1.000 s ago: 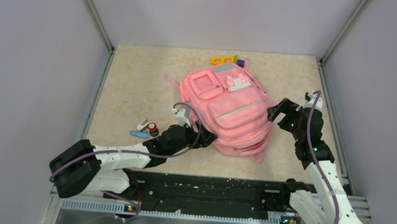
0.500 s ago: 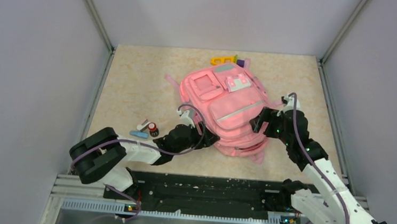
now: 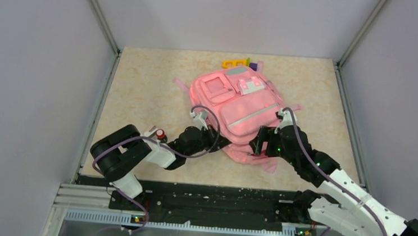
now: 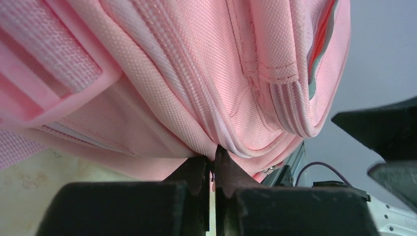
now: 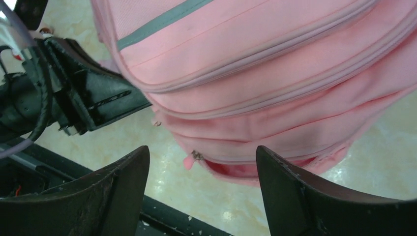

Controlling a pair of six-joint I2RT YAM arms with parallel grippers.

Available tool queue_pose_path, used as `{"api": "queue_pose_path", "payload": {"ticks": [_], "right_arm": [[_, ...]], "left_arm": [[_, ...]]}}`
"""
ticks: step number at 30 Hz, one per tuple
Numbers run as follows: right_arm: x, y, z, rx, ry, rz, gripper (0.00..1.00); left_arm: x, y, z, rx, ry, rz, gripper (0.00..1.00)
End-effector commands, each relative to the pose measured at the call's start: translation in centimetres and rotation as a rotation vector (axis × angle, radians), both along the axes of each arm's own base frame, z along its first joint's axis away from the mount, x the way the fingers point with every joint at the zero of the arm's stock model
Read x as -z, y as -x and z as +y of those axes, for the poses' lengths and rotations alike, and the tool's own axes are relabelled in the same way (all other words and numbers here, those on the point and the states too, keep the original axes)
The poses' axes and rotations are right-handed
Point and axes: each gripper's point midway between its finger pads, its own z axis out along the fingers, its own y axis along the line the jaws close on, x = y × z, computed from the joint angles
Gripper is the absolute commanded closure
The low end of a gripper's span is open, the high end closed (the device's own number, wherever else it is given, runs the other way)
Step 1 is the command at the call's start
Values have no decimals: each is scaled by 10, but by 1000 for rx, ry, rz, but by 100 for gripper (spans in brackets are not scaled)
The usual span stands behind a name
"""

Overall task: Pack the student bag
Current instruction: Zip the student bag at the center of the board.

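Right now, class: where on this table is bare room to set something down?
Bare table shows left of the backpack, toward the left wall, and right of it, toward the right wall. Crowded: the near side, where the left fingers and right fingers sit at the backpack; the small red-capped item by the left arm; the yellow pieces behind the backpack.

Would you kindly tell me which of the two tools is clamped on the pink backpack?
The left tool, pinched shut on a seam of the pink backpack; the right tool stands open beside the bag, gripping nothing.
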Motion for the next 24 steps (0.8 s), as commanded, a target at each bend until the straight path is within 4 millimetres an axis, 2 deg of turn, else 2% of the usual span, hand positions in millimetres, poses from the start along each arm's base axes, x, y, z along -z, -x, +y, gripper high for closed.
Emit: {"api": "queue_pose_path", "payload": {"ticks": [1, 4, 7, 12, 14, 17, 24], "right_arm": [[-2, 13, 16, 52, -24, -20, 25], [-1, 25, 32, 43, -42, -34, 29], [3, 33, 50, 34, -70, -21, 38], [20, 40, 81, 21, -126, 47, 46], [33, 41, 83, 55, -95, 79, 48], [49, 41, 75, 116, -25, 85, 50], [64, 35, 64, 194, 14, 68, 50]], "left_arm": [[-35, -30, 9, -108, 7, -143, 100], [-37, -31, 16, -133, -15, -156, 100], [-38, -29, 17, -131, -9, -159, 100], [-39, -27, 17, -126, 3, -157, 100], [-40, -27, 18, -129, 10, -160, 100], [-40, -25, 19, -127, 7, -162, 100], [-33, -18, 18, -91, -13, -134, 100]]}}
